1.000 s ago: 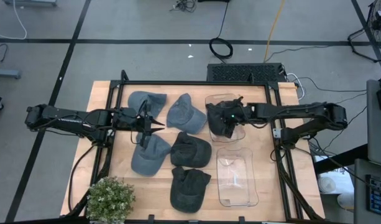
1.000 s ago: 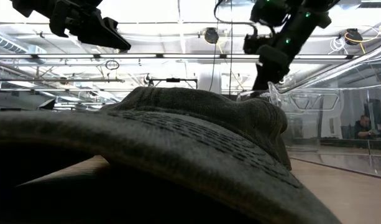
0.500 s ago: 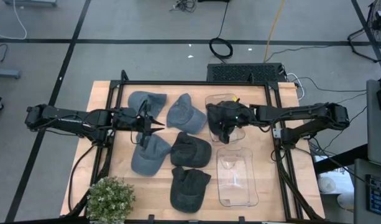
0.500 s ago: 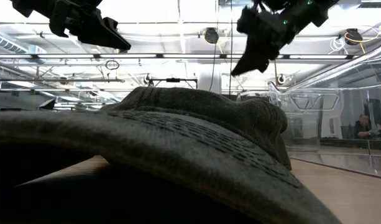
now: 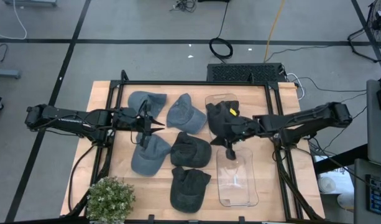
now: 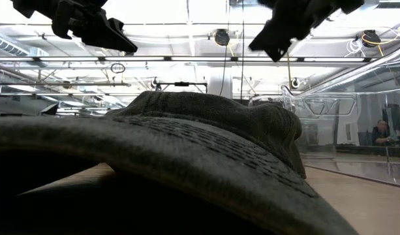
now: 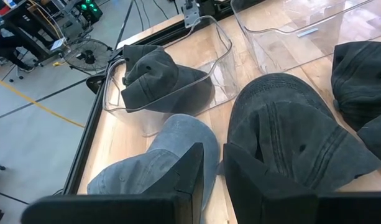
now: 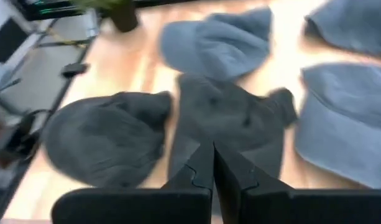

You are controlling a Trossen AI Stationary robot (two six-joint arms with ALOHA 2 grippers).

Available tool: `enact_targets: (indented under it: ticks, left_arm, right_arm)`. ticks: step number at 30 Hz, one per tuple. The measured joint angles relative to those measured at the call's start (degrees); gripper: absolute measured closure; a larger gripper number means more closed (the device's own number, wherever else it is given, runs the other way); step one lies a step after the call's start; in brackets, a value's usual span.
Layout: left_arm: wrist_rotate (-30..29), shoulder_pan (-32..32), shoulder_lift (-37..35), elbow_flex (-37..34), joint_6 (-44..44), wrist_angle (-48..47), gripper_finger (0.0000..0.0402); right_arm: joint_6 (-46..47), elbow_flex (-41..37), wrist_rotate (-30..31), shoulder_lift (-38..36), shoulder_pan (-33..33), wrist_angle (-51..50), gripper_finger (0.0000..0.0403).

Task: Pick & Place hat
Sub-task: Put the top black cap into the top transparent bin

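Hovering with its fingers together, your right pincer (image 5: 230, 151) holds nothing; one dark grey cotton cap (image 5: 220, 119) sits in the clear plastic bin (image 5: 210, 100). Next, grab another hat; left pincer (image 5: 154, 126) waits, nearly closed.

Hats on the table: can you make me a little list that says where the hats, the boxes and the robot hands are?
dark hat in bin: lies in the far clear bin, hat at
near clear bin: no hat inside
loose hats: two blue ones at the far side, one blue and two dark nearer
right gripper: shut, holds nothing, above the near bin's far end
left gripper: over the blue hats, holds nothing
plant: near-left corner
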Motion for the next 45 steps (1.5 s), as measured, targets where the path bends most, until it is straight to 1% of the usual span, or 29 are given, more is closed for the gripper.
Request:
enact_targets:
  ticks: [2,3,4,6,9,11,14,16,19,25,27,30,33,34,37,41,45]
  left_arm:
    - [0.0,-0.02,0.02,0.0,0.0,-0.02,0.033]
    - [0.0,-0.02,0.01,0.0,0.01,-0.03,0.033]
    - [-0.01,0.0,0.0,0.0,0.01,0.0,0.033]
    - [0.0,-0.02,0.02,0.0,0.0,-0.02,0.033]
    - [0.0,0.0,0.02,0.0,0.02,0.03,0.033]
    - [-0.01,-0.01,0.0,0.0,0.01,0.01,0.033]
    - [-0.01,-0.02,0.01,0.0,0.01,-0.01,0.033]
    - [-0.02,0.0,0.0,0.0,0.0,0.03,0.033]
    - [-0.02,0.0,0.0,0.0,0.0,0.01,0.033]
    - [-0.02,0.0,0.02,0.0,0.0,-0.01,0.033]
    - [0.0,-0.02,0.02,0.0,0.0,0.01,0.033]
    - [-0.02,0.0,0.01,0.0,0.01,0.01,0.033]
    - [-0.03,-0.01,0.02,0.0,1.59,0.36,0.033]
    - [-0.03,-0.02,0.02,0.0,2.87,0.98,0.033]
    - [-0.06,0.0,0.0,0.0,4.86,2.79,0.033]
    - [-0.04,0.0,0.03,0.0,5.6,5.16,0.033]
    - [0.0,-0.02,1.11,0.0,4.92,9.02,0.033]
  right_arm:
    - [-0.41,-0.47,-0.47,-1.24,1.24,1.94,0.0403]
    - [0.17,-1.6,-0.2,-1.78,1.93,4.9,0.0403]
    - [0.85,-3.14,0.41,-2.09,2.77,9.47,0.0403]
    - [0.96,-7.51,0.99,-2.42,4.82,21.8,0.0403]
    - [-2.22,-15.11,0.78,-2.39,7.73,39.95,0.0403]
    - [-4.15,-19.59,0.78,-2.46,8.79,50.32,0.0403]
    - [-4.38,-25.18,0.95,-2.73,9.43,62.28,0.0403]
    - [-3.25,-28.16,0.94,-3.4,9.48,66.83,0.0403]
    - [-2.59,-32.38,0.95,-5.5,9.48,69.08,0.0403]
    - [-6.32,-39.82,1.39,-12.38,8.64,72.66,0.0403]
    - [-6.77,-42.12,3.28,-15.5,8.47,73.41,0.0403]
    - [-6.71,-46.0,8.52,-21.85,8.64,73.42,0.0403]
    - [-3.68,-49.41,10.09,-27.53,8.6,73.27,0.0403]
    - [-3.05,-50.01,10.05,-29.2,8.62,73.15,0.0403]
    - [-3.09,-49.79,10.03,-32.81,9.08,66.95,0.0403]
    - [-5.12,-49.86,10.05,-34.76,9.37,62.14,0.0403]
    - [-2.99,-49.9,10.15,-34.69,9.37,60.71,0.0403]
